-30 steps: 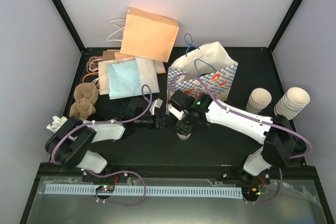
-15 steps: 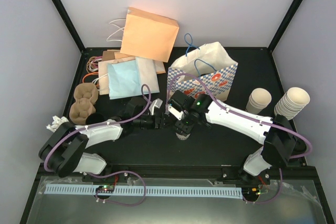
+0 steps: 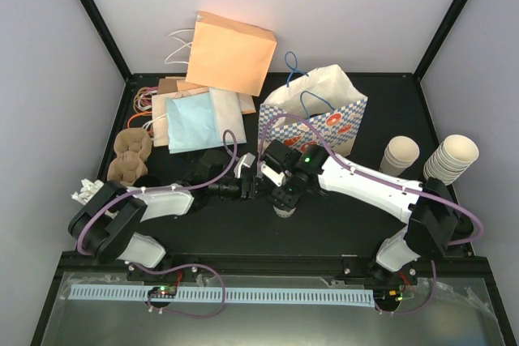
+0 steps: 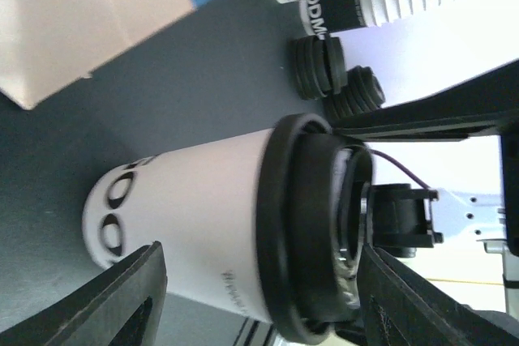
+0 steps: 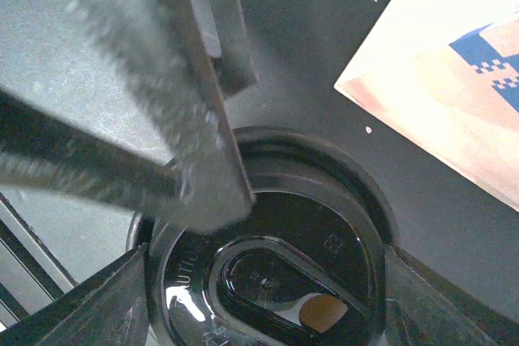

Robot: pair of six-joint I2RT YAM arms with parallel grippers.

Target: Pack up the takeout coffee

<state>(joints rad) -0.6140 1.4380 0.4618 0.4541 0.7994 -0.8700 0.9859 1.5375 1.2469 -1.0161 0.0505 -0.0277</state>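
Under right gripper [image 3: 284, 200], takeout coffee [image 4: 195, 224] mostly hidden from above, grip unclear

The checked bag [image 3: 318, 117] stands just behind the right pincer [image 3: 284, 198] and blocks that way. The left pincer [image 3: 251, 186] crowds its left side, close against the lidded cup [image 3: 282, 210]. To its right, bare table [image 3: 340, 224] runs to the cup stacks [image 3: 448, 158]. The near side is open too.
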